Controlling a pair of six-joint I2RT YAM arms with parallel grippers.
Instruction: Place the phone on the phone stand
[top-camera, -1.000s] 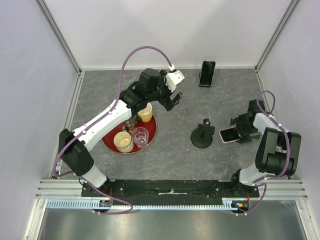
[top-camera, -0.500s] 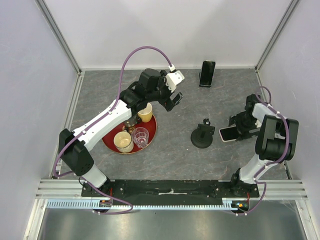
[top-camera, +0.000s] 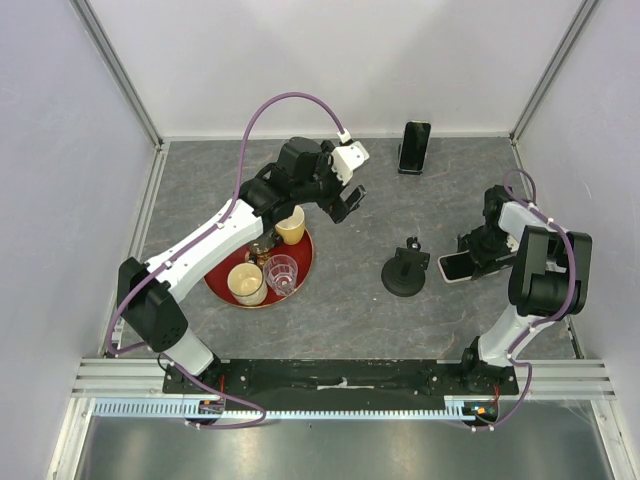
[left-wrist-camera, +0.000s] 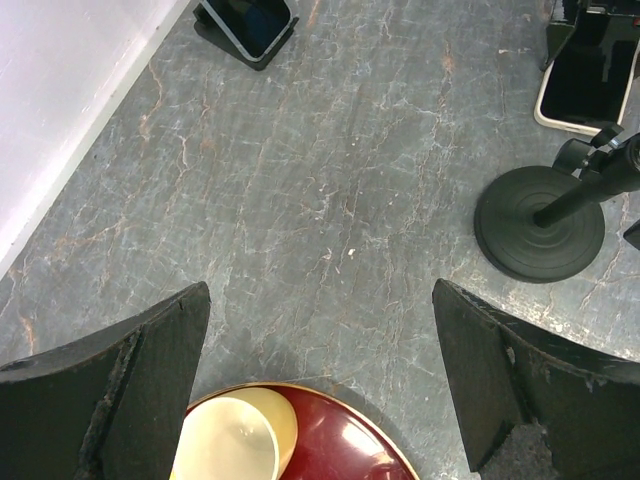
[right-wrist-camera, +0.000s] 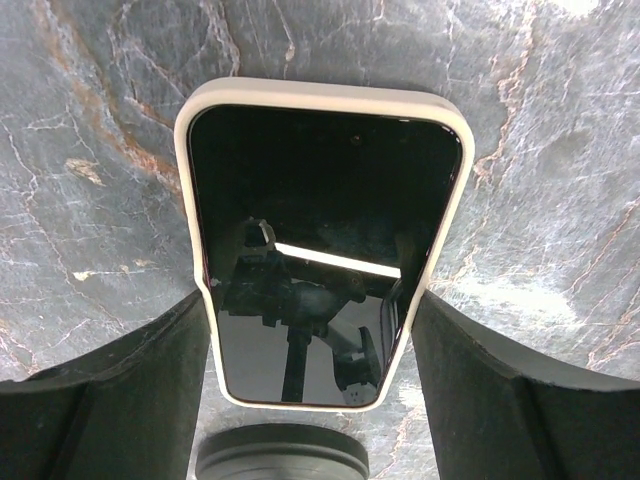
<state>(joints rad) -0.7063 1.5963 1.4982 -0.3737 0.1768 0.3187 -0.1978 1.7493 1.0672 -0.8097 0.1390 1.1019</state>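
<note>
Phone: the large slim smartphone with the glossy black screen and cream-pink rim (right-wrist-camera: 320, 200) lies flat on the table, screen up, and it's not on the stand yet.
Right gripper: it's down on the phone (right-wrist-camera: 310, 300), with one black finger (right-wrist-camera: 110, 400) against each long edge of the rim, clamping it from both sides.
Phone stand: the small matte black stand with the round disc base (top-camera: 405, 272) is upright with its holder bare, near the phone's left end, and the two are not touching.
Left gripper: it hangs high over the table (left-wrist-camera: 320, 300), jaws spread wide with nothing between them, above the far edge of the tray.
Tray: the round dark-red tray (top-camera: 303, 272) sits under the left arm and carries a yellow cup (top-camera: 290, 227), a cream cup (top-camera: 245, 283) and a clear tumbler (top-camera: 281, 273).
Back wall: a smaller all-black phone-like slab (top-camera: 414, 146) leans in its own holder, well apart from the stand.
Surface: the grey marbled tabletop (top-camera: 340, 310) carries all of it.
</note>
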